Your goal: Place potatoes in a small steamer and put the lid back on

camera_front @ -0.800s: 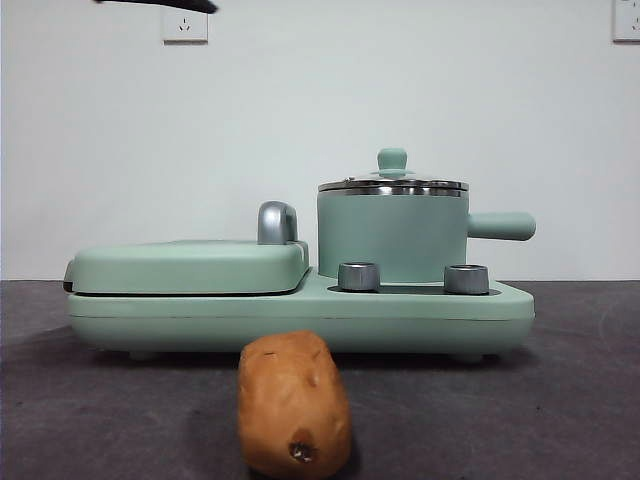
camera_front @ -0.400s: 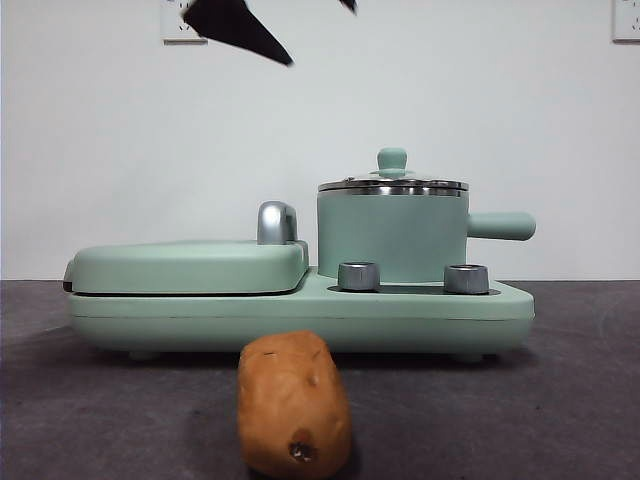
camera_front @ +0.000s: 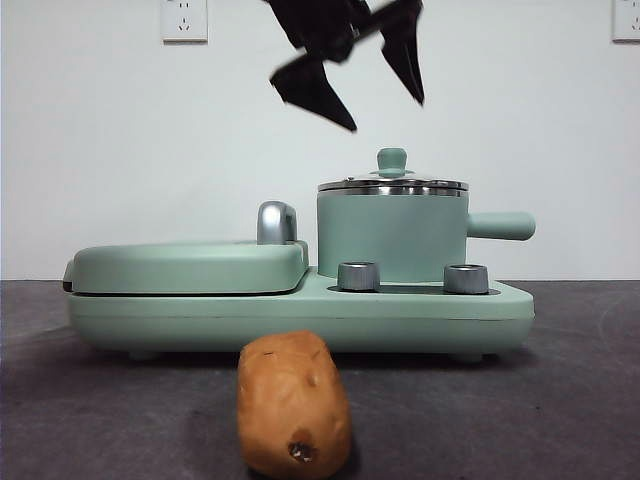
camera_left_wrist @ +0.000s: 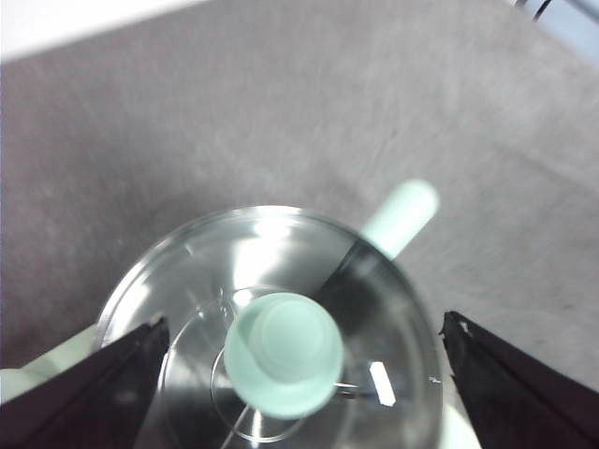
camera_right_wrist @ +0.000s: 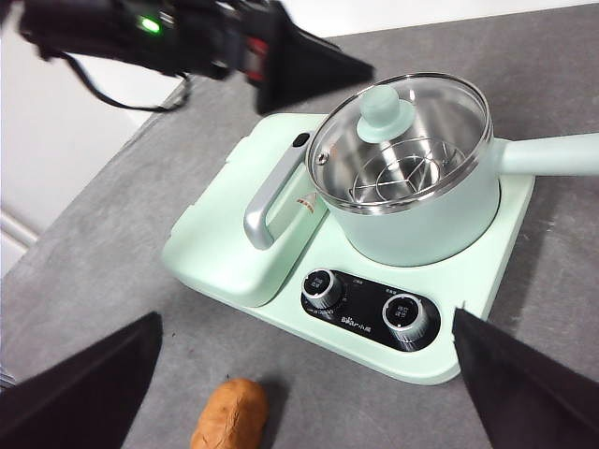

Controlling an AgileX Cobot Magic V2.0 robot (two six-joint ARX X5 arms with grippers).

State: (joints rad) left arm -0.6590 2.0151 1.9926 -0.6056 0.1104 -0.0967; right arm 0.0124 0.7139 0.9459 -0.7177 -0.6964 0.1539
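The orange-brown potato [camera_front: 294, 405] lies on the dark table in front of the appliance, dark spot toward the camera; it also shows in the right wrist view [camera_right_wrist: 229, 412]. The mint-green steamer [camera_front: 390, 235] stands on the right of the base with the glass lid [camera_front: 392, 185] on it. My left gripper [camera_front: 385, 113] hangs open just above the lid's green knob [camera_left_wrist: 284, 354], one jaw on each side, not touching. My right gripper [camera_right_wrist: 306, 316] is open and empty, high above the table near the potato, and out of the front view.
The flat green lidded griddle [camera_front: 190, 265] with a steel handle [camera_front: 277, 222] fills the left of the base [camera_front: 300, 318]. Two steel dials [camera_front: 358, 276] sit in front of the steamer. The steamer's side handle [camera_front: 500, 226] points right.
The left gripper has come down from the top left corner and moved right, now over the lid's knob. The potato, steamer and lid have not moved.
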